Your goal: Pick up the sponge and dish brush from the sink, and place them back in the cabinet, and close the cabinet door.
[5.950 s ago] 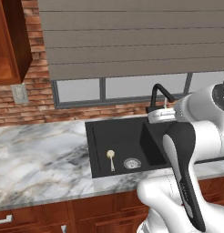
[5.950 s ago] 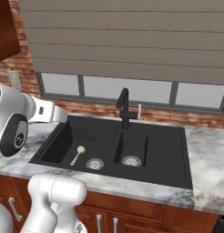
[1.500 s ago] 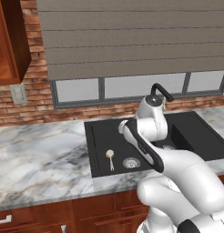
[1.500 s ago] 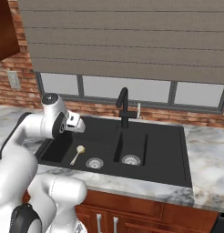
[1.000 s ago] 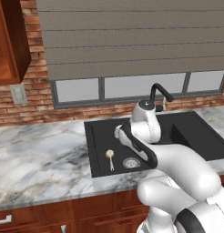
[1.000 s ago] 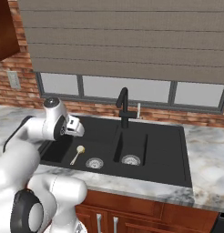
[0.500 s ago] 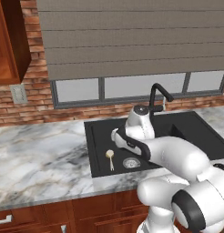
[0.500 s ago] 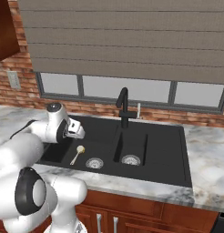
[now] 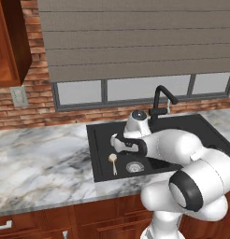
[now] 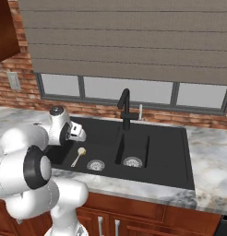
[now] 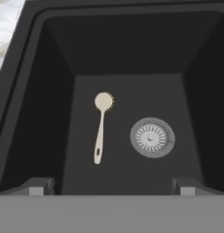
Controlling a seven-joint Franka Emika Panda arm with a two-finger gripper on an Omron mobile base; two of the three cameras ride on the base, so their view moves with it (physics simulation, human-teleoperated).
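Hovering with jaws spread wide and holding nothing, the gripper (image 11: 112,185) is sitting above the left basin of the sink (image 9: 99,135). Dish brush (image 11: 101,127) is lying flat on the basin floor just beside the drain (image 11: 152,137), head pointing away from the jaws. Sponge: can't spot it. Nothing is stowed yet; both pickups, both placements and closing the cabinet door are pending.

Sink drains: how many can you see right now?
2. One silver drain sits in the left basin of the sink, just right of the dish brush; the other drain is in the right basin. None looks hidden.
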